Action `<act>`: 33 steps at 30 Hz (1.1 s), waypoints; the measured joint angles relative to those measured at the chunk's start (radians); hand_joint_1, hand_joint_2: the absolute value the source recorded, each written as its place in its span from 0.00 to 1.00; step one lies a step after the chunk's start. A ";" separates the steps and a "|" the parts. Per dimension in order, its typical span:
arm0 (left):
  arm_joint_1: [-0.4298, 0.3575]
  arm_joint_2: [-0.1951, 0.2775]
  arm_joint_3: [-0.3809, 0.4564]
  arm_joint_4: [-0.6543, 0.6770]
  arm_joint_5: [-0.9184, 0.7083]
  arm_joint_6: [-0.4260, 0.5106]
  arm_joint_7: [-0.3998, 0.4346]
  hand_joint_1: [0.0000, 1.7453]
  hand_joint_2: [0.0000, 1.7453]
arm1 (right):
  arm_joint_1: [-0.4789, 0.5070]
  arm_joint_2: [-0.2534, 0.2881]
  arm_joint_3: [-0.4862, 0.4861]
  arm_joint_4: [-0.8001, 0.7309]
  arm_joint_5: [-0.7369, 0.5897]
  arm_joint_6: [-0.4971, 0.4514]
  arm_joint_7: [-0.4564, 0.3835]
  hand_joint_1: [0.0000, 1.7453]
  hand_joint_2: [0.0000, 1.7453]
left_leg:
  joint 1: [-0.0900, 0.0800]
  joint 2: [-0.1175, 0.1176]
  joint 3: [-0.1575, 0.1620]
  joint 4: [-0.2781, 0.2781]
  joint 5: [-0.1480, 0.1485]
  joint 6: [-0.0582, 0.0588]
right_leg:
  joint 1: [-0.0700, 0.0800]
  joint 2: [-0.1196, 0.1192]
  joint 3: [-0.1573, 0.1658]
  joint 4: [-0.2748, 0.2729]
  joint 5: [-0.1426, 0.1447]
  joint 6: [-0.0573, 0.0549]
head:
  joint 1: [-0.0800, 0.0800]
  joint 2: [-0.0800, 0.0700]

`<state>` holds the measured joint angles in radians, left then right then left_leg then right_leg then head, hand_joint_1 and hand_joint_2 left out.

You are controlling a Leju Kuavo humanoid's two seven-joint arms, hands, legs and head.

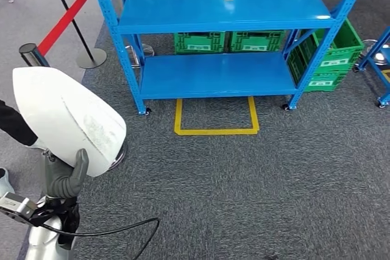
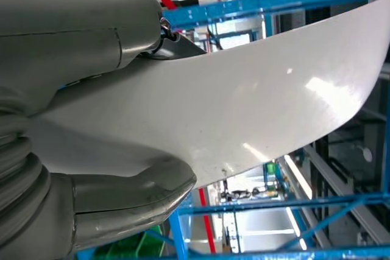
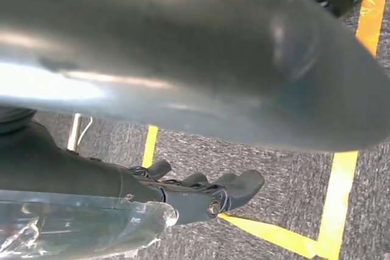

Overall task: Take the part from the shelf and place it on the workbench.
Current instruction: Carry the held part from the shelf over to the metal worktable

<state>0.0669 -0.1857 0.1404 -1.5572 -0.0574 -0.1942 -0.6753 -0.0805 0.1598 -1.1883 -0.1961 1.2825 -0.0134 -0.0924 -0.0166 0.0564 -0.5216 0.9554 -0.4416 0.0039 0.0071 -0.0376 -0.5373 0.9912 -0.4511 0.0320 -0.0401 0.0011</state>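
One white curved part (image 1: pixel 64 120) sits in our left hand (image 1: pixel 64 178) in the head view, thumb pressed on its near edge. Ahead of the hand and well apart stands the blue shelf (image 1: pixel 220 10), both boards bare, with green crates (image 1: pixel 331 53) behind it and a yellow floor marking (image 1: pixel 216 129) before it.

From the left wrist, the part (image 2: pixel 258 108) is clamped between thumb and fingers (image 2: pixel 133 196).

From the right wrist, our right hand (image 3: pixel 207 190) hangs above carpet, fingers loosely apart, holding nothing.

We judge the pickup done; no bench is visible, so carrying and placing remain.
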 joint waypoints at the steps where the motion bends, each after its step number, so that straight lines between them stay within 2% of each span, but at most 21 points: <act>1: -0.001 0.000 -0.002 0.000 0.000 0.000 0.000 1.00 1.00 | 0.000 0.000 0.000 0.000 0.000 0.000 0.000 0.00 0.00 | 0.001 0.006 -0.002 0.001 0.001 -0.005 | 0.000 0.009 -0.004 0.000 0.004 -0.007 | 0.000 0.000; 3: -0.003 0.000 -0.005 0.000 0.001 0.000 0.000 1.00 1.00 | 0.002 0.000 0.000 0.000 -0.002 0.000 0.002 0.00 0.00 | 0.003 -0.003 -0.012 0.021 -0.018 -0.016 | -0.003 0.023 -0.011 -0.002 0.013 -0.021 | 0.000 0.000; 4: -0.003 0.000 -0.006 0.001 0.001 0.000 0.000 1.00 1.00 | 0.002 0.000 0.000 0.000 -0.003 0.000 0.003 0.00 0.00 | 0.005 -0.015 -0.029 0.058 -0.046 -0.022 | -0.005 0.030 -0.016 -0.004 0.018 -0.027 | -0.001 0.000; 7: -0.003 0.000 -0.007 0.005 0.001 0.000 0.000 1.00 1.00 | 0.001 0.000 0.000 0.000 -0.007 0.000 0.006 0.00 0.00 | 0.010 -0.045 -0.115 0.249 -0.147 -0.032 | -0.006 0.056 -0.034 -0.003 0.032 -0.033 | -0.001 0.000; 8: -0.002 0.000 -0.007 0.008 0.001 0.000 0.000 1.00 1.00 | 0.002 0.000 0.000 0.000 -0.008 -0.001 0.007 0.00 0.00 | 0.011 -0.048 -0.132 0.287 -0.156 -0.032 | -0.006 0.066 -0.040 -0.003 0.036 -0.033 | -0.001 0.000; 9: -0.002 0.000 -0.008 0.010 0.001 0.000 0.000 1.00 1.00 | 0.004 0.000 0.000 0.000 -0.008 -0.002 0.007 0.00 0.00 | 0.012 -0.050 -0.131 0.289 -0.144 -0.031 | -0.006 0.077 -0.045 -0.002 0.040 -0.032 | -0.001 0.000; 11: -0.003 0.000 -0.008 0.013 0.001 0.000 0.000 1.00 1.00 | 0.005 0.000 0.000 0.000 -0.010 -0.005 0.007 0.00 0.00 | 0.013 -0.066 -0.079 0.194 -0.079 -0.025 | -0.007 0.100 -0.050 -0.002 0.047 -0.027 | -0.001 0.000; 12: -0.003 0.000 -0.008 0.014 0.001 0.000 0.000 1.00 1.00 | 0.005 0.000 0.000 0.000 -0.010 -0.006 0.006 0.00 0.00 | 0.015 -0.088 -0.044 0.127 -0.048 -0.021 | -0.005 0.111 -0.052 -0.001 0.050 -0.023 | -0.001 0.000; 13: -0.004 0.000 -0.008 0.015 0.001 0.001 0.000 1.00 1.00 | 0.004 0.000 0.000 0.000 -0.011 -0.008 0.004 0.00 0.00 | 0.017 -0.108 -0.016 0.069 -0.031 -0.018 | -0.004 0.122 -0.057 0.002 0.053 -0.019 | -0.001 0.000; 15: -0.003 -0.001 -0.008 0.019 -0.001 0.006 0.000 1.00 1.00 | 0.003 0.000 0.000 0.000 -0.011 -0.010 -0.001 0.00 0.00 | 0.019 -0.129 0.005 0.018 -0.024 -0.013 | -0.003 0.141 -0.072 0.006 0.062 -0.008 | 0.000 0.000; 17: -0.004 -0.003 -0.009 0.022 -0.003 0.011 0.000 1.00 1.00 | 0.008 0.000 0.000 0.000 -0.011 -0.012 -0.004 0.00 0.00 | 0.020 -0.112 0.000 0.016 -0.022 -0.004 | -0.006 0.151 -0.086 0.008 0.068 0.004 | 0.000 0.000; 18: -0.005 -0.005 -0.010 0.024 -0.004 0.012 0.000 1.00 1.00 | 0.011 0.000 0.000 0.000 -0.011 -0.013 -0.004 0.00 0.00 | 0.021 -0.102 -0.002 0.014 -0.018 0.002 | -0.006 0.138 -0.095 0.020 0.059 0.010 | 0.003 0.000; 20: -0.005 -0.007 -0.010 0.027 -0.004 0.013 0.000 1.00 1.00 | 0.011 0.000 -0.001 0.000 -0.011 -0.014 -0.005 0.00 0.00 | 0.022 -0.077 -0.004 0.012 -0.013 0.011 | -0.005 0.087 -0.133 0.105 0.002 0.019 | 0.012 0.000; 22: -0.004 -0.008 -0.009 0.031 -0.004 0.013 0.000 1.00 1.00 | 0.008 0.000 -0.001 0.000 -0.011 -0.014 -0.006 0.00 0.00 | 0.019 -0.050 -0.007 0.012 -0.012 0.014 | -0.007 0.052 -0.187 0.243 -0.067 0.028 | 0.017 0.000; 24: -0.003 -0.008 -0.009 0.036 -0.005 0.014 0.000 1.00 1.00 | 0.009 0.001 -0.001 0.000 -0.011 -0.014 -0.006 0.00 0.00 | 0.018 -0.024 -0.009 0.013 -0.011 0.015 | -0.009 0.043 -0.198 0.297 -0.081 0.032 | 0.017 0.000; 25: -0.003 -0.008 -0.009 0.038 -0.005 0.015 0.000 1.00 1.00 | 0.010 0.001 -0.001 0.000 -0.011 -0.014 -0.006 0.00 0.00 | 0.018 -0.012 -0.008 0.013 -0.011 0.015 | -0.009 0.039 -0.172 0.264 -0.062 0.031 | 0.017 0.000; 27: -0.005 -0.008 -0.009 0.043 -0.008 0.017 0.001 1.00 1.00 | 0.010 0.001 -0.001 0.000 -0.012 -0.014 -0.005 0.00 0.00 | 0.016 0.008 -0.006 0.013 -0.012 0.012 | -0.005 0.009 -0.086 0.123 -0.010 0.028 | 0.018 0.000; 29: -0.009 -0.008 -0.008 0.051 -0.008 0.023 0.006 1.00 1.00 | 0.006 0.001 -0.001 0.000 -0.012 -0.015 -0.001 0.00 0.00 | 0.010 0.025 -0.006 0.016 -0.014 0.005 | 0.000 -0.018 -0.030 0.023 0.016 0.015 | 0.017 0.000; 30: -0.011 -0.009 -0.008 0.055 -0.005 0.031 0.012 1.00 1.00 | 0.004 0.001 -0.001 0.000 -0.012 -0.016 0.001 0.00 0.00 | 0.007 0.033 -0.006 0.017 -0.013 0.000 | 0.003 -0.020 -0.026 0.010 0.015 0.008 | 0.016 0.000; 32: -0.018 -0.014 -0.008 0.061 0.001 0.066 0.028 1.00 1.00 | 0.006 0.001 -0.001 0.000 -0.012 -0.019 0.008 0.00 0.00 | 0.007 0.044 -0.008 0.019 -0.014 -0.009 | 0.002 0.000 -0.032 0.010 0.021 -0.005 | 0.016 0.000; 33: -0.023 -0.017 -0.007 0.063 0.002 0.093 0.036 1.00 1.00 | 0.007 0.001 -0.001 0.000 -0.012 -0.022 0.010 0.00 0.00 | 0.008 0.033 -0.011 0.026 -0.022 -0.016 | -0.001 0.009 -0.035 0.009 0.024 -0.011 | 0.015 0.000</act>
<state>0.0442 -0.2029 0.1334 -1.4944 -0.0558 -0.1010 -0.6397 -0.0736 0.1606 -1.1895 -0.1963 1.2709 -0.0353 -0.0820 -0.0082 0.0898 -0.5324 0.9816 -0.4641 -0.0117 0.0065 -0.0287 -0.5720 1.0000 -0.4270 0.0212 -0.0246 0.0011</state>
